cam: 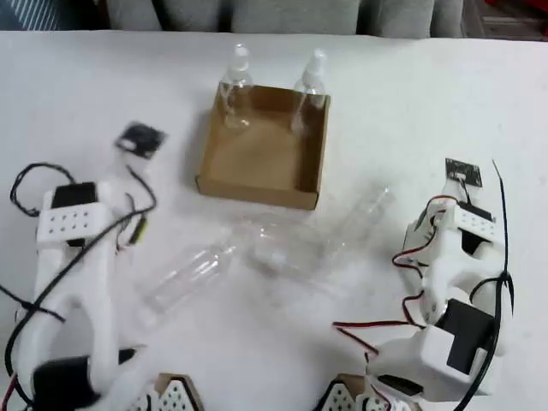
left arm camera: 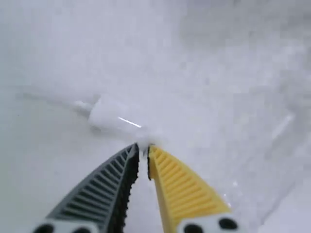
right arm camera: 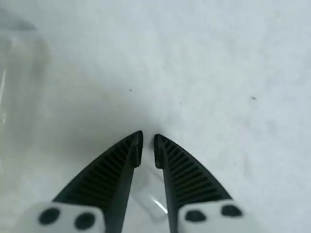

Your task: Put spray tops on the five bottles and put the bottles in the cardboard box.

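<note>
Pinching with its grey and yellow jaws almost together, the left gripper point(left arm camera: 144, 147) seems to hold a white spray top point(left arm camera: 111, 118) by its end, probably to bring it to one of the uncapped bottles point(cam: 184, 274) lying between the cardboard box point(cam: 257, 190) and the near edge of the tabletop point(cam: 428, 86). The right gripper point(right arm camera: 147, 138), narrowed to a slit, hangs idle over the tabletop. The high view adds two capped bottles point(cam: 235, 90) standing along the box's far wall, while the left wrist view gives the grip itself.
</note>
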`<state>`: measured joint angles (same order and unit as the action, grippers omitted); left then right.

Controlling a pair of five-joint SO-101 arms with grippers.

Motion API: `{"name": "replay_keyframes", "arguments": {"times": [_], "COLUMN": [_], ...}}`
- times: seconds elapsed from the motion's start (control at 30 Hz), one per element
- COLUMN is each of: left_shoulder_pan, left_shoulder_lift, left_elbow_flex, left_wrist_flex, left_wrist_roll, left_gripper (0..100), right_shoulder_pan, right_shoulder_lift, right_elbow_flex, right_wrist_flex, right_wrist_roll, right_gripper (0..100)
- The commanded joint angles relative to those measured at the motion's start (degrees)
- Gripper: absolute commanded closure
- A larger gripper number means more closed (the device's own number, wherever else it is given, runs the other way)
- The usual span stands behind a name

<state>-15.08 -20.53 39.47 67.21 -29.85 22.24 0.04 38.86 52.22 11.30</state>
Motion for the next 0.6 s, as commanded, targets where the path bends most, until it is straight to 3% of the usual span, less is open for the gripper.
{"name": "replay_keyframes", "arguments": {"times": [0.0,0.17,0.27,0.43,0.57], "left_shoulder_pan": [8.4,16.4,20.35,25.19,25.19], "left_shoulder_lift": [-7.52,-9.1,-8.75,-6.99,-2.59], "left_elbow_flex": [-6.15,-6.07,-6.07,-6.07,-5.98], "left_wrist_flex": [15.82,22.95,22.86,21.71,15.82], "left_wrist_roll": [-10.9,-17.32,-17.67,-13.98,-12.31], "left_gripper": [94,94,91,77,76], "right_shoulder_pan": [-1.19,-1.19,-1.19,-1.27,-1.27], "right_shoulder_lift": [0.04,0.04,0.04,0.04,0.04], "right_elbow_flex": [-1.93,-1.93,-1.93,-1.93,-1.93], "right_wrist_flex": [0.22,0.22,0.22,0.22,0.13], "right_wrist_roll": [0.53,0.79,0.79,0.79,0.79], "right_gripper": [98.2,98.2,98.2,98.2,98.2]}}
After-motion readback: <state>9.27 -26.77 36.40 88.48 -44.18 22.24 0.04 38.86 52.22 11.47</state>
